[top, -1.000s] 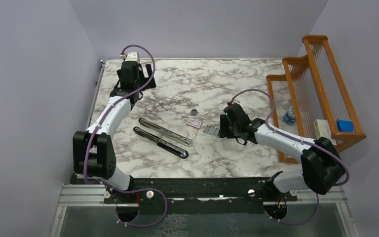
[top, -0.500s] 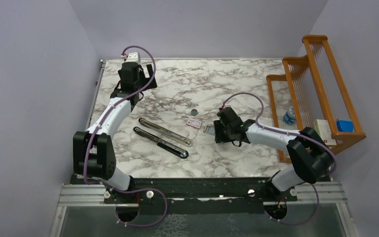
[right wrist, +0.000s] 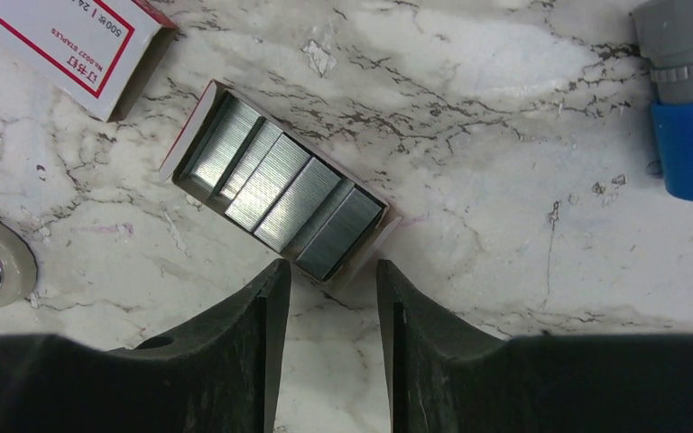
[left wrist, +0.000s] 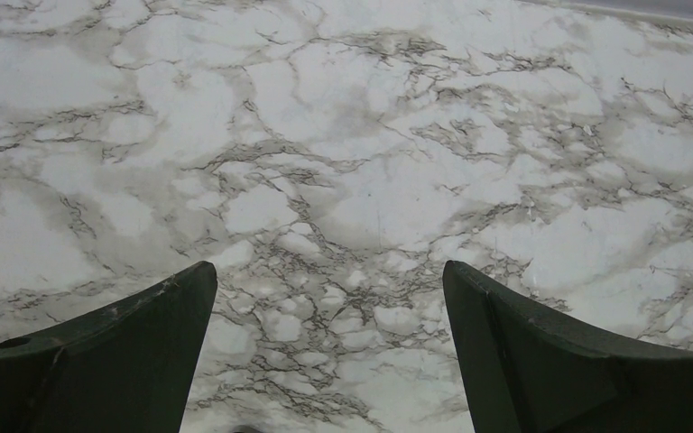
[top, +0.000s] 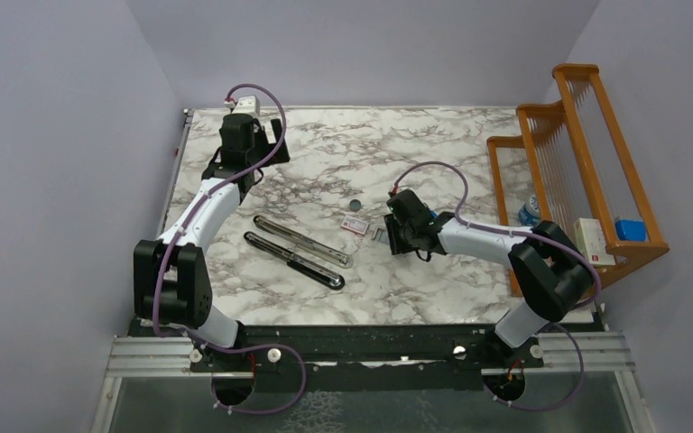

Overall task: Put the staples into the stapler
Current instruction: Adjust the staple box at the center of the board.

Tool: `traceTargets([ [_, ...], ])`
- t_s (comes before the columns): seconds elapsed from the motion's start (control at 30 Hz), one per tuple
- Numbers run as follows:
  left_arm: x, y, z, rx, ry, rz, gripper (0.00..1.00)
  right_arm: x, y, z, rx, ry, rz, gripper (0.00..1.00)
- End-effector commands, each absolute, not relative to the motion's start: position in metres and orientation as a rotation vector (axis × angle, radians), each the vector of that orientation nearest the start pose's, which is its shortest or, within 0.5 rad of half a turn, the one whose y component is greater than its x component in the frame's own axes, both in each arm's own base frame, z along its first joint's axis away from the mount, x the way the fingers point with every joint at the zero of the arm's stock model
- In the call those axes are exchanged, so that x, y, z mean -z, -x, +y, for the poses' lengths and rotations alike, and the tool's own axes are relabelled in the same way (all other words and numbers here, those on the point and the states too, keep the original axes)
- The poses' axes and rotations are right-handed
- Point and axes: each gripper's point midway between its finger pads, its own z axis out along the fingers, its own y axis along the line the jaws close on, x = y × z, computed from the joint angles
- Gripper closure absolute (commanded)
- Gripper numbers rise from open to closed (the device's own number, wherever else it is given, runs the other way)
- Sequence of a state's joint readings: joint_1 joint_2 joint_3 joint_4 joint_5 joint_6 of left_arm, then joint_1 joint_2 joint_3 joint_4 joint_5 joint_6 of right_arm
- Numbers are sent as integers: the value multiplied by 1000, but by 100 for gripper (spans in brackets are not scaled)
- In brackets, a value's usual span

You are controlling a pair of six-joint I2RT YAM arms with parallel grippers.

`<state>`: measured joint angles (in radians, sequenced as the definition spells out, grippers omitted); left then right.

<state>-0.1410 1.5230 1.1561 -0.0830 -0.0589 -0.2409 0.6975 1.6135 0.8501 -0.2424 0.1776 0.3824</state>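
Jaws on your right arm (top: pixel 483 236) stand narrowly apart, gripping nothing, tips flanking the near corner of the staples (right wrist: pixel 280 185) in their tray (right wrist: pixel 185 135) on the worktop (right wrist: pixel 505 135); left jaws gape wide, empty.

Bright, even light; soft shadows; all views sharp.

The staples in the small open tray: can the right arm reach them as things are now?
Probably yes. The right gripper sits just short of the staples, its fingers slightly apart, and nothing lies between them; the white-and-red box lies off to the side.
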Motion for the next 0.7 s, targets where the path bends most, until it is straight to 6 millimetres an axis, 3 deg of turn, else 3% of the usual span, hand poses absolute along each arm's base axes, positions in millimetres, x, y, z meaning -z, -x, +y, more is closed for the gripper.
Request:
traceTargets([
  [0.0, -211, -462, -69, 215, 108, 1993, 1, -9, -285, 215, -147, 411, 2535, 57],
  [0.27, -207, -463, -69, 204, 100, 2015, 1, -8, -303, 224, -122, 512, 2483, 57],
  [0.53, -207, -462, -70, 210, 90, 2018, 1, -13, -309, 218, -56, 543, 2469, 53],
  [0.67, -207, -463, -71, 213, 88, 2023, 1, -15, -310, 212, -13, 516, 2474, 57],
])
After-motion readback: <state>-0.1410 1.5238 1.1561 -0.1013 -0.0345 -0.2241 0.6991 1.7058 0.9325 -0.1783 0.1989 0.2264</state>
